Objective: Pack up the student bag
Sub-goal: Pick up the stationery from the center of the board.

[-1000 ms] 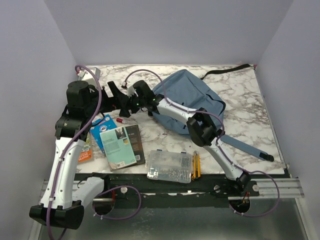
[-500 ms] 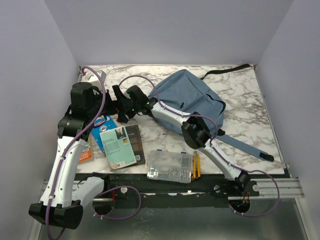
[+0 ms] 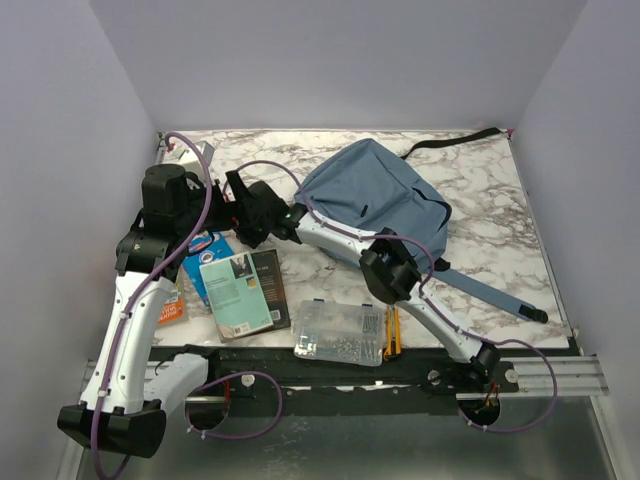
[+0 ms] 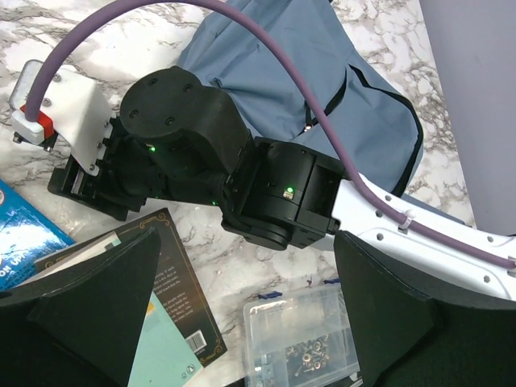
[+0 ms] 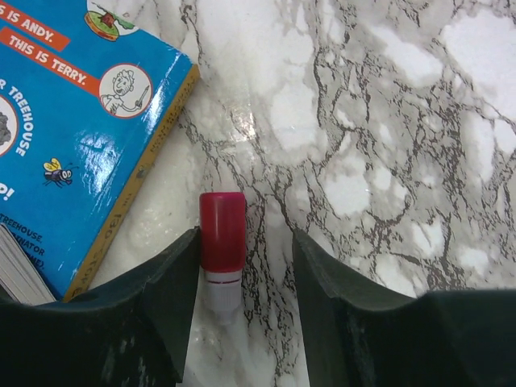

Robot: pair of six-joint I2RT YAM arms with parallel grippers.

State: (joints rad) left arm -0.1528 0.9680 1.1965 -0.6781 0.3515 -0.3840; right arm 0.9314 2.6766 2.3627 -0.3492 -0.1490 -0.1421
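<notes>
The student bag [image 3: 375,200], a big blue-grey backpack, lies at the back centre of the marble table and fills the top of the left wrist view [image 4: 266,81]. My right gripper [image 5: 246,242] is stretched far left [image 3: 240,215], low over the table. Its jaws are open around a small white tube with a red cap [image 5: 222,234], which lies flat. The left finger [image 5: 173,274] touches the tube and the right finger stands apart from it. My left gripper [image 4: 248,266] is open and empty, held high above the right arm's wrist [image 4: 274,193].
A blue children's book [image 5: 72,121] lies just left of the tube [image 3: 200,250]. A teal and dark book [image 3: 245,290], a clear box of small parts [image 3: 340,333], a yellow-black item [image 3: 392,330] and an orange book [image 3: 170,305] lie along the near edge.
My right gripper has come straight down over the red-capped tube, which it now hides in the top view. The left arm shifted slightly.
</notes>
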